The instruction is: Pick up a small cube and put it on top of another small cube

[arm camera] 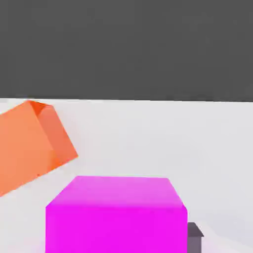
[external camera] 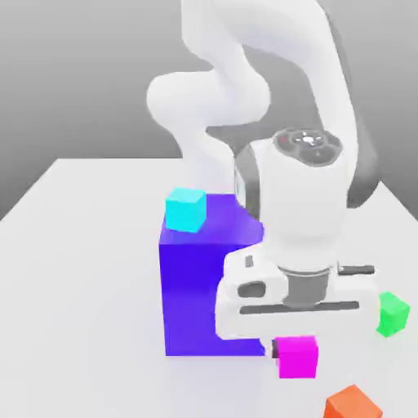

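You have the tool (external camera: 273, 351) closed on the small magenta-pink cube (external camera: 298, 358), just beside the big blue-purple block (external camera: 211, 298); it looks light, stiff and perhaps slick, so keep your hold across its flat opposite sides, near mid-height.

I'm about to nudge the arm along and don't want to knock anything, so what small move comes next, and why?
Probably a short, straight lift: the tool is down at the pink cube, with a dark fingertip against its side, and the blue block stands close by, so rising first seems safer than going sideways.
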`<control>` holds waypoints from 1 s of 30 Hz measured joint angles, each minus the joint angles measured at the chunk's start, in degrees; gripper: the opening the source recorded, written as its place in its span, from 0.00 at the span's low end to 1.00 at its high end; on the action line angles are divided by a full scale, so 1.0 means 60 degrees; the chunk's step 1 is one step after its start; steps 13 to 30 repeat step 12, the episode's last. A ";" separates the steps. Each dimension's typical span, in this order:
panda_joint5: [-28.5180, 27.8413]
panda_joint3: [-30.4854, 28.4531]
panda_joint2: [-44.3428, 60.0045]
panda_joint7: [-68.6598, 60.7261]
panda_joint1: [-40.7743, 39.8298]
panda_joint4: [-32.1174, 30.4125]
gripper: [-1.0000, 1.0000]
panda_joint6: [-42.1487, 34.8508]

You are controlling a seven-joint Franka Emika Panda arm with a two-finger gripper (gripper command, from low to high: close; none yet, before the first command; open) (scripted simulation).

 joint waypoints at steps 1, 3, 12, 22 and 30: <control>-0.0075 0.0302 -0.0222 0.0222 0.0324 -0.0216 0.00 -0.0002; -0.0256 0.0988 -0.0683 0.0727 0.1299 -0.0653 0.00 -0.0019; -0.1967 0.0834 0.0730 0.2501 0.2808 -0.0864 1.00 0.1502; -0.1967 0.0834 0.0730 0.2501 0.2808 -0.0864 1.00 0.1502; -0.1967 0.0834 0.0730 0.2501 0.2808 -0.0864 1.00 0.1502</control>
